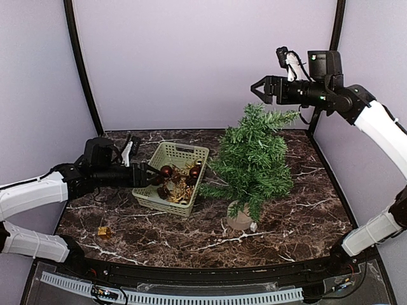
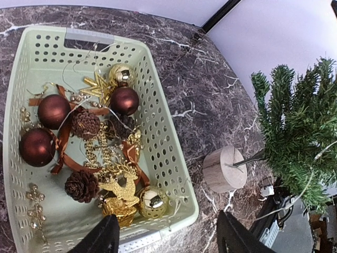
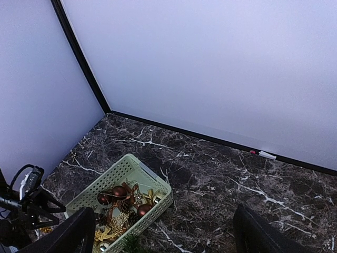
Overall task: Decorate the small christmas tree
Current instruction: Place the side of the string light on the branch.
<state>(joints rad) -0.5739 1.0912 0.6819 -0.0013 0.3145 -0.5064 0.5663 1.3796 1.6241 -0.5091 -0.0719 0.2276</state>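
Note:
The small christmas tree (image 1: 254, 155) stands right of centre on its round wooden base (image 1: 240, 220); it also shows in the left wrist view (image 2: 300, 126) with the base (image 2: 225, 168). I see no ornaments on it. The pale green basket (image 1: 191, 151) holds brown balls (image 2: 124, 100), gold balls, pine cones, a gold star and a gold reindeer (image 2: 122, 187). My left gripper (image 1: 151, 174) is open and empty, hovering at the basket's left side, its jaws (image 2: 168, 240) spread over the basket's corner. My right gripper (image 1: 259, 89) is open and empty, high above the treetop, and also shows in its wrist view (image 3: 163, 237).
A small gold ornament (image 1: 103, 232) lies on the marble table at the front left. A white tag (image 1: 253, 227) lies by the tree base. A small white object (image 3: 266, 155) lies along the back wall. Black frame posts stand at the back corners.

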